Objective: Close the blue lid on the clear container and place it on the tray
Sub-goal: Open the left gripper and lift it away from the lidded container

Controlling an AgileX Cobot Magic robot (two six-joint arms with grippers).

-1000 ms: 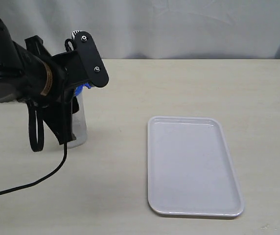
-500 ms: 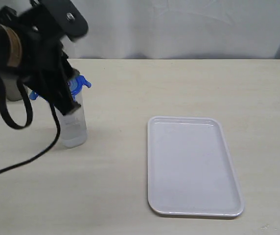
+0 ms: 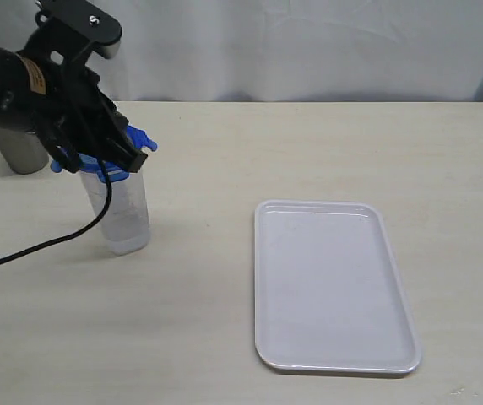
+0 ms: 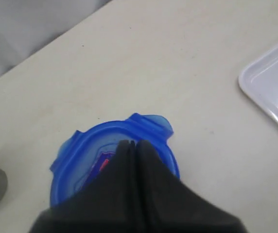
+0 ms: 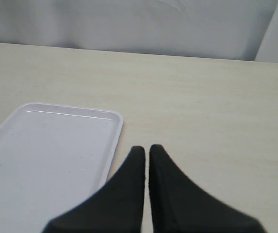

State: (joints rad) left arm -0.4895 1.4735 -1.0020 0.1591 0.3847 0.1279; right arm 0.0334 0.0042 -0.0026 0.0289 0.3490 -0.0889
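The clear container (image 3: pixel 122 211) stands upright on the table at the left. The blue lid (image 3: pixel 137 139) sits on its rim with flaps sticking outward. In the left wrist view the blue lid (image 4: pixel 88 150) lies just under my left gripper (image 4: pixel 132 143), whose fingers are shut together with nothing between them, over the lid's top. In the exterior view the left gripper (image 3: pixel 132 160) hangs over the lid. The white tray (image 3: pixel 333 283) lies flat to the right. My right gripper (image 5: pixel 145 148) is shut and empty, above bare table beside the tray (image 5: pixel 37 155).
A grey metal cup (image 3: pixel 18 150) stands behind the left arm at the far left. A black cable (image 3: pixel 39 249) trails from the left arm across the table. A white curtain backs the table.
The left arm rose and swung from in front of the container to above it. Its fingers, apart earlier, have closed together over the lid. The right arm's motion is not shown.
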